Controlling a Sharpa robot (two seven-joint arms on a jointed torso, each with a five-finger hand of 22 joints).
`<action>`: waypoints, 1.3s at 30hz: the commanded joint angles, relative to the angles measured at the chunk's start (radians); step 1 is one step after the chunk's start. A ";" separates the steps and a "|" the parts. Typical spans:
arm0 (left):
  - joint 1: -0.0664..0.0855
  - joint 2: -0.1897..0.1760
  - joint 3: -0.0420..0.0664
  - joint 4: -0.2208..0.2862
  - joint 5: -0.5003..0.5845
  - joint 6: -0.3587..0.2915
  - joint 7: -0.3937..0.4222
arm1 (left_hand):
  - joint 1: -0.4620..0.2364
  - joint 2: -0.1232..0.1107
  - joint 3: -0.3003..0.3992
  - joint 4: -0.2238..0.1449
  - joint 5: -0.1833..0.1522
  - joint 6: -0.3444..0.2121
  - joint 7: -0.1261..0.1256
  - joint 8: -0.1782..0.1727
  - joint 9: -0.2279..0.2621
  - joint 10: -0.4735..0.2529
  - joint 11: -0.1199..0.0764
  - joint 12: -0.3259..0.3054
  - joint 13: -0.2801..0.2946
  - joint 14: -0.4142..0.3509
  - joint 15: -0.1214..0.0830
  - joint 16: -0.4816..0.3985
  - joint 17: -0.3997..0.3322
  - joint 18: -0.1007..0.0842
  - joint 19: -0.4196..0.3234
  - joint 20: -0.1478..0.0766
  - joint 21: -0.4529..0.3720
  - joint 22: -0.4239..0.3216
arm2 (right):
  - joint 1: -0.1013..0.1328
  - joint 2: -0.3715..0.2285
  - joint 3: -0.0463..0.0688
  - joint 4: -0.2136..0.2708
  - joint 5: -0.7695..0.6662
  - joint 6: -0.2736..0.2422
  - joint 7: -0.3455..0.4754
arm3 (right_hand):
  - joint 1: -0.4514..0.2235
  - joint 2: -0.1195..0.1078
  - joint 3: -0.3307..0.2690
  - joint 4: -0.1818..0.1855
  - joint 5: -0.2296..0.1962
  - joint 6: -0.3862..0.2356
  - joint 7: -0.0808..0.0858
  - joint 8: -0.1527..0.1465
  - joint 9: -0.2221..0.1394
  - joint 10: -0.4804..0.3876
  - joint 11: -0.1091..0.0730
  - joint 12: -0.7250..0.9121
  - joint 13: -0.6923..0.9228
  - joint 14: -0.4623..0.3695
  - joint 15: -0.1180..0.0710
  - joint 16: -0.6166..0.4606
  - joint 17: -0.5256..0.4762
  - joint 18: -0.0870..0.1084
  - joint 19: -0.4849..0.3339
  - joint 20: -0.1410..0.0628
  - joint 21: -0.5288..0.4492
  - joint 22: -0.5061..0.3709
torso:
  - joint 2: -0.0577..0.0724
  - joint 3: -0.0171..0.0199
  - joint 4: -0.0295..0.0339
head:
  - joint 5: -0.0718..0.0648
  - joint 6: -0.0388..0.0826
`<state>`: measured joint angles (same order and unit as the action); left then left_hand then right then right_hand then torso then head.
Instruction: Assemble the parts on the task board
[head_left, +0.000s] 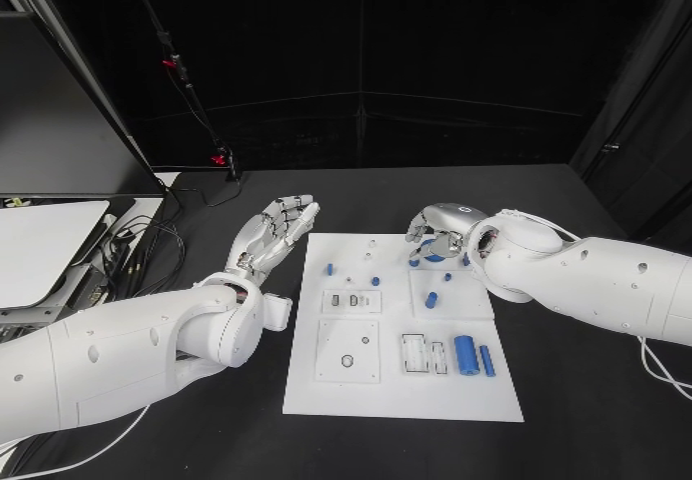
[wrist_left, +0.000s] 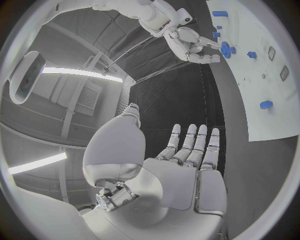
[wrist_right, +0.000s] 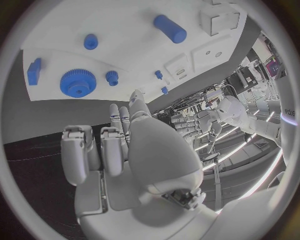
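The white task board (head_left: 404, 395) lies in the middle of the table. A blue gear (head_left: 434, 257) (wrist_right: 77, 82) (wrist_left: 226, 49) stands near its far right edge. My right hand (head_left: 437, 230) (wrist_right: 119, 150) hovers just beyond the gear; some fingers are bent, and it holds nothing. My left hand (head_left: 281, 228) (wrist_left: 187, 155) is beside the board's far left corner, over the black table, fingers straight and empty. Small blue pegs (head_left: 329, 269) (head_left: 375, 281) (head_left: 431, 298) stand on the board. A thick blue cylinder (head_left: 466, 354) (wrist_right: 170, 28) and a thin one (head_left: 488, 360) lie at the right.
Rectangular white blocks with slots and holes (head_left: 349, 301) (head_left: 348, 350) sit on the board's left half. A monitor (head_left: 58, 110) and a white panel (head_left: 43, 245) with cables stand at the table's far left. Black table (head_left: 577, 400) surrounds the board.
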<state>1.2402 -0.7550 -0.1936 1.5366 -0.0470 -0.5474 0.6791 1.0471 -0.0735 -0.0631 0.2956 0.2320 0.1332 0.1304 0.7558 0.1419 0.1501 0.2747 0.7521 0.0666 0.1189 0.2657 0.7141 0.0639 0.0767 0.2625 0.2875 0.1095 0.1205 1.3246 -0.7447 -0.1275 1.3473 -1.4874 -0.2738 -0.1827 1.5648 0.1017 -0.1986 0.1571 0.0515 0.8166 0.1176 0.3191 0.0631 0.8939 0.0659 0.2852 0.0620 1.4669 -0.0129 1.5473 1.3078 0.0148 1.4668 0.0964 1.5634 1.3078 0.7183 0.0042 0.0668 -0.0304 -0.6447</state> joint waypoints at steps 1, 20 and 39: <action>0.002 0.000 0.001 0.000 -0.008 0.011 0.337 | 0.002 0.009 0.006 0.002 0.001 0.007 0.170 0.006 -0.001 0.006 0.000 0.004 -0.001 0.001 0.004 0.005 0.001 0.010 0.003 0.004 0.004 0.001 | 0.000 0.006 0.000 -0.008 -0.040 0.055 -0.043 | 0.012 0.001 -0.002 0.008 -0.005 0.009 -0.002 -0.005 0.001 0.007 0.001 -0.006 0.001 0.078 -0.003 0.001 0.108 -0.010 0.093 -0.003 -0.001 0.244 | -0.002 -0.0002 0.0000 | -0.005 -0.006; 0.002 -0.003 0.001 0.001 -0.008 0.012 0.332 | 0.003 0.016 0.009 0.002 0.002 0.007 0.170 0.007 -0.003 0.006 0.000 0.004 -0.001 0.002 0.004 0.006 0.001 0.010 0.002 0.003 0.005 0.001 | -0.021 0.057 0.000 -0.063 -0.061 0.094 -0.091 | 0.030 -0.003 0.003 0.014 -0.005 0.033 -0.003 -0.031 0.001 0.021 -0.002 -0.020 0.001 0.073 -0.001 -0.005 0.081 -0.006 0.083 -0.003 -0.008 0.227 | -0.007 -0.0021 -0.0011 | -0.013 -0.017; 0.002 -0.008 0.001 0.001 -0.008 0.014 0.321 | 0.005 0.027 0.014 0.001 0.005 0.008 0.170 0.009 -0.007 0.008 0.000 0.006 -0.001 0.002 0.005 0.009 0.001 0.010 0.000 0.003 0.005 0.000 | -0.036 0.100 0.000 -0.104 -0.077 0.120 -0.138 | 0.042 0.009 0.014 0.023 -0.004 0.039 -0.001 -0.058 0.001 0.019 0.001 -0.039 0.000 0.073 0.001 -0.006 0.078 -0.005 0.080 0.000 -0.010 0.222 | -0.010 -0.0028 -0.0020 | -0.011 -0.023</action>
<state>1.2402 -0.7626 -0.1939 1.5363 -0.0473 -0.5432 0.6791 1.0547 -0.0547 -0.0549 0.2984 0.2320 0.1328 0.1307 0.7600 0.1353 0.1500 0.2746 0.7520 0.0666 0.1188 0.2656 0.7182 0.0638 0.0767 0.2625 0.2875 0.1094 0.1203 1.2876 -0.6461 -0.1279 1.2440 -1.5511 -0.1730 -0.2997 1.6003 0.1110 -0.1871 0.1754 0.0516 0.8502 0.1154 0.2668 0.0631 0.9079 0.0661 0.2517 0.0621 1.4669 -0.0128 1.5473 1.3074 0.0151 1.4668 0.0965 1.5595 1.3075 0.7087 0.0012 0.0643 -0.0427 -0.6674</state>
